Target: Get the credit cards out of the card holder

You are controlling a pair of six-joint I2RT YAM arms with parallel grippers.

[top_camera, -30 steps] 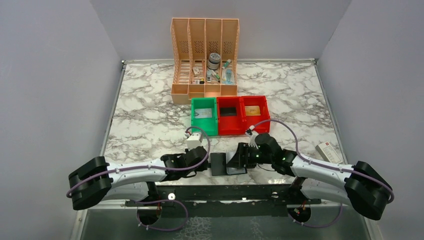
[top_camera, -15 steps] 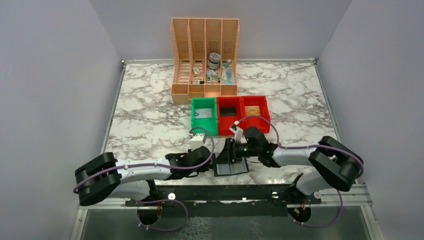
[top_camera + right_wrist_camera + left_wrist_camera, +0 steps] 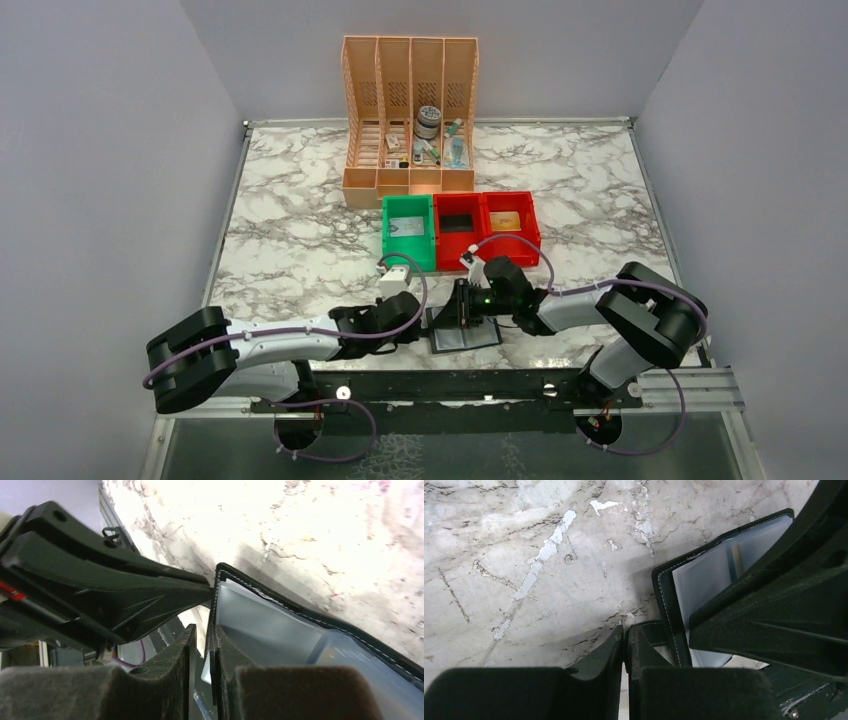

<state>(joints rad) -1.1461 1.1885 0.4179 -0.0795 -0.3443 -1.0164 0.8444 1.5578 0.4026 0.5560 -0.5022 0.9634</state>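
The card holder point(image 3: 468, 338) point(image 3: 704, 575) point(image 3: 270, 625) is a small black wallet with pale stitching along its edge and pale blue lining; it lies open at lower centre of the top view, one leaf flat with the lining up, the other tilted up; three credit cards point(image 3: 457, 222) lie flat just above centre; the pale one point(image 3: 405, 228) sits in a green bin point(image 3: 390, 240), the dark grey and tan point(image 3: 505, 220) ones in red bins point(image 3: 487, 252).

Marble tabletop point(image 3: 300, 235), upper centre of frame: a peach four-slot desk organizer point(image 3: 392, 182) holds small items. Just below it, a green bin point(image 3: 410, 258) and two red bins point(image 3: 450, 250) stand in a row.
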